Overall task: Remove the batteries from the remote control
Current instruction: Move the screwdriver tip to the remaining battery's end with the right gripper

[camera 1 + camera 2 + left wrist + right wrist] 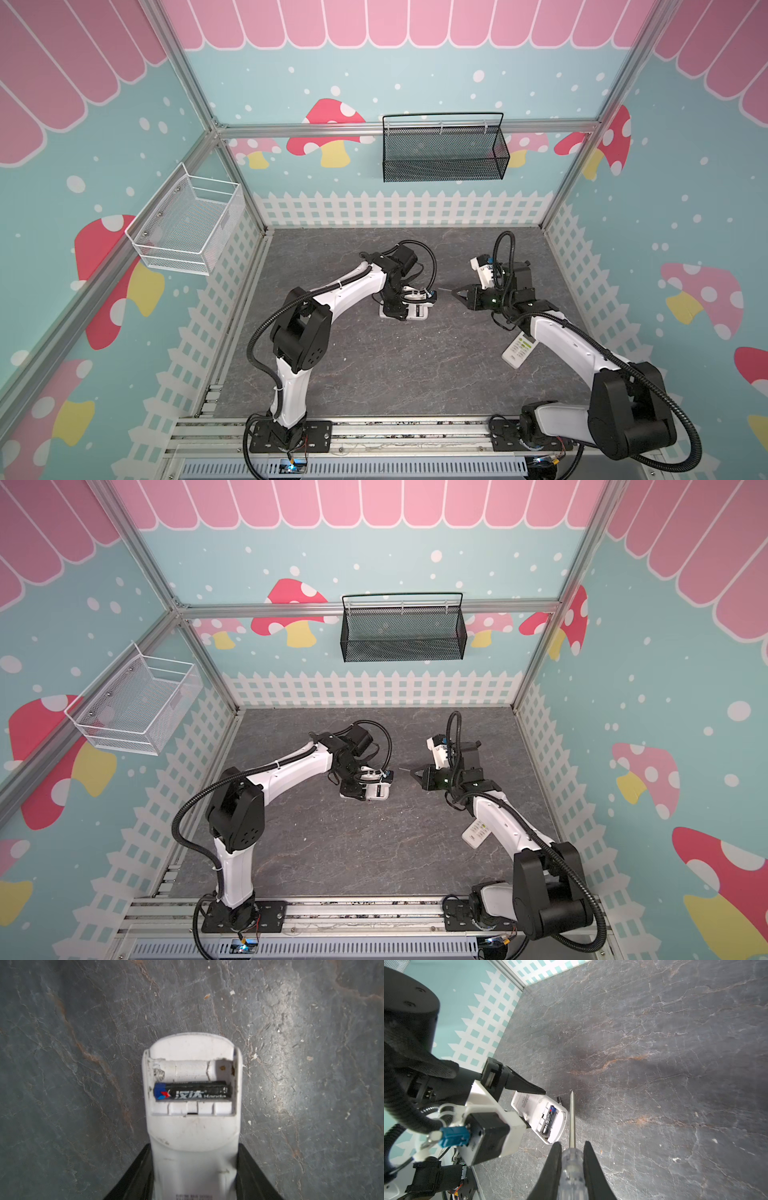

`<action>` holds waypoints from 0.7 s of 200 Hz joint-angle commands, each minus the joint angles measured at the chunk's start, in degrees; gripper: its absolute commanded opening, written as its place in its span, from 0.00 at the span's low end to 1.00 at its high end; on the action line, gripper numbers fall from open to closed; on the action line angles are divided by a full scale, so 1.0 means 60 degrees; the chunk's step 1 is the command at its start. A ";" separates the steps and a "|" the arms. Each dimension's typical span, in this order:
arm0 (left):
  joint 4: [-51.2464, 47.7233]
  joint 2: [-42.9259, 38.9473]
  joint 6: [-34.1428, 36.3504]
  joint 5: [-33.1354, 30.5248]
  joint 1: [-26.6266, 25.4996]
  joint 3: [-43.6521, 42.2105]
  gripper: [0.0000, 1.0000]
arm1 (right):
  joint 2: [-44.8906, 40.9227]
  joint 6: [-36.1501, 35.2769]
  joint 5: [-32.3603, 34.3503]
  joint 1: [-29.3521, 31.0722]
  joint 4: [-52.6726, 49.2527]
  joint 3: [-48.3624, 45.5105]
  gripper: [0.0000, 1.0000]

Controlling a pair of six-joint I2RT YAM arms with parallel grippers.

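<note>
Remotes (193,1136) (517,352): two; left claw (194,1146) gripping one.
Batteries (192,1091) (559,1100): two; one in compartment, one lying loose.
Screwdriver (571,1165): one; right claw (572,1144) clamping it.
Bench (374,374): front lying open.

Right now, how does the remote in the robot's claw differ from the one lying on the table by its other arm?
The held remote is clamped in the left gripper; the loose remote lies free on the table, partly under the right arm. The held remote shows its back, with the battery bay open and one black battery inside; the loose remote shows its buttons. Both are white.
</note>
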 commanded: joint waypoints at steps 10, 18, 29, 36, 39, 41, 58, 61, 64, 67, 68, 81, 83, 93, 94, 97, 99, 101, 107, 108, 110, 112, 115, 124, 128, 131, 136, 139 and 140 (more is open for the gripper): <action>-0.0606 0.0262 0.0294 0.0359 0.0050 0.0387 0.01 | 0.0411 0.0405 -0.0645 -0.0040 -0.0141 0.0312 0.00; -0.0618 0.0314 0.0261 0.0345 0.0046 0.0387 0.01 | 0.0625 0.0446 -0.0770 -0.0043 -0.0097 0.0372 0.00; -0.0656 0.0370 0.0237 0.0281 0.0032 0.0399 0.03 | 0.0944 0.0547 -0.0835 -0.0040 -0.0251 0.0558 0.00; -0.0707 0.0403 0.0271 0.0219 0.0020 0.0423 0.03 | 0.1152 0.0660 -0.0902 -0.0035 -0.0483 0.0762 0.00; -0.0720 0.0404 0.0291 0.0201 0.0019 0.0426 0.03 | 0.1264 0.0703 -0.0983 -0.0029 -0.0547 0.0825 0.00; -0.0704 0.0405 0.0298 0.0188 0.0027 0.0429 0.03 | 0.1327 0.0722 -0.1053 -0.0021 -0.0566 0.0865 0.00; -0.0704 0.0573 0.0350 0.0139 0.0100 0.0598 0.03 | 0.1673 0.0811 -0.1426 0.0048 -0.0629 0.0962 0.00; -0.0704 0.0618 0.0354 0.0127 0.0107 0.0649 0.03 | 0.1704 0.0826 -0.1417 0.0053 -0.0649 0.0969 0.00; -0.0687 0.0660 0.0347 0.0113 0.0116 0.0703 0.03 | 0.1749 0.0823 -0.1427 0.0070 -0.0670 0.0977 0.00; -0.0696 0.0719 0.0326 0.0079 0.0122 0.0758 0.03 | 0.1786 0.0837 -0.1441 0.0061 -0.0713 0.0991 0.00; -0.0702 0.0737 0.0318 0.0073 0.0123 0.0792 0.03 | 0.1806 0.0841 -0.1442 0.0060 -0.0723 0.0998 0.00; -0.0708 0.0866 0.0319 -0.0143 0.0108 0.1013 0.03 | 0.1903 0.0944 -0.1501 0.0059 -0.0803 0.1025 0.00; -0.0697 0.0872 0.0353 -0.0151 0.0108 0.1034 0.03 | 0.1909 0.0968 -0.1494 0.0059 -0.0805 0.1022 0.00; -0.0613 0.0908 0.0523 -0.0142 0.0189 0.1163 0.04 | 0.1928 0.1043 -0.1559 0.0059 -0.0735 0.1008 0.00; -0.0587 0.0913 0.0534 -0.0140 0.0193 0.1178 0.04 | 0.1929 0.1054 -0.1574 0.0067 -0.0727 0.1007 0.00; -0.0546 0.0937 0.0540 -0.0139 0.0253 0.1214 0.04 | 0.1929 0.1075 -0.1607 0.0060 -0.0678 0.1013 0.00; -0.0495 0.0970 0.0532 -0.0121 0.0284 0.1264 0.04 | 0.1951 0.1089 -0.1608 0.0060 -0.0650 0.1011 0.00; -0.0482 0.1011 0.0538 -0.0105 0.0306 0.1309 0.04 | 0.1957 0.1104 -0.1616 0.0059 -0.0621 0.0996 0.00; -0.0454 0.1134 0.0532 -0.0011 0.0426 0.1535 0.04 | 0.2012 0.1148 -0.1629 0.0060 -0.0528 0.0999 0.00; -0.0456 0.1180 0.0538 0.0005 0.0443 0.1554 0.04 | 0.2044 0.1143 -0.1631 0.0060 -0.0514 0.1002 0.00; -0.0454 0.1228 0.0525 0.0029 0.0474 0.1623 0.04 | 0.2086 0.1150 -0.1640 0.0059 -0.0481 0.1005 0.00; -0.0465 0.1295 0.0518 0.0042 0.0507 0.1717 0.04 | 0.2100 0.1163 -0.1646 0.0067 -0.0473 0.1012 0.00; -0.0472 0.1377 0.0486 0.0063 0.0559 0.1851 0.04 | 0.2176 0.1180 -0.1660 0.0062 -0.0459 0.1046 0.00; -0.0492 0.1623 0.0510 0.0004 0.0641 0.2166 0.04 | 0.2371 0.1270 -0.1726 0.0067 -0.0459 0.1144 0.00; -0.0501 0.1713 0.0567 -0.0053 0.0655 0.2262 0.04 | 0.2437 0.1336 -0.1772 0.0067 -0.0448 0.1179 0.00; -0.0502 0.1766 0.0639 -0.0101 0.0666 0.2328 0.04 | 0.2489 0.1394 -0.1823 0.0073 -0.0407 0.1192 0.00; -0.0501 0.1852 0.0776 -0.0172 0.0679 0.2381 0.04 | 0.2572 0.1480 -0.1893 0.0074 -0.0339 0.1230 0.00; -0.0497 0.1898 0.0867 -0.0215 0.0680 0.2408 0.04 | 0.2619 0.1496 -0.1944 0.0078 -0.0296 0.1246 0.00; -0.0500 0.1921 0.0881 -0.0221 0.0680 0.2408 0.04 | 0.2640 0.1500 -0.1957 0.0076 -0.0281 0.1257 0.00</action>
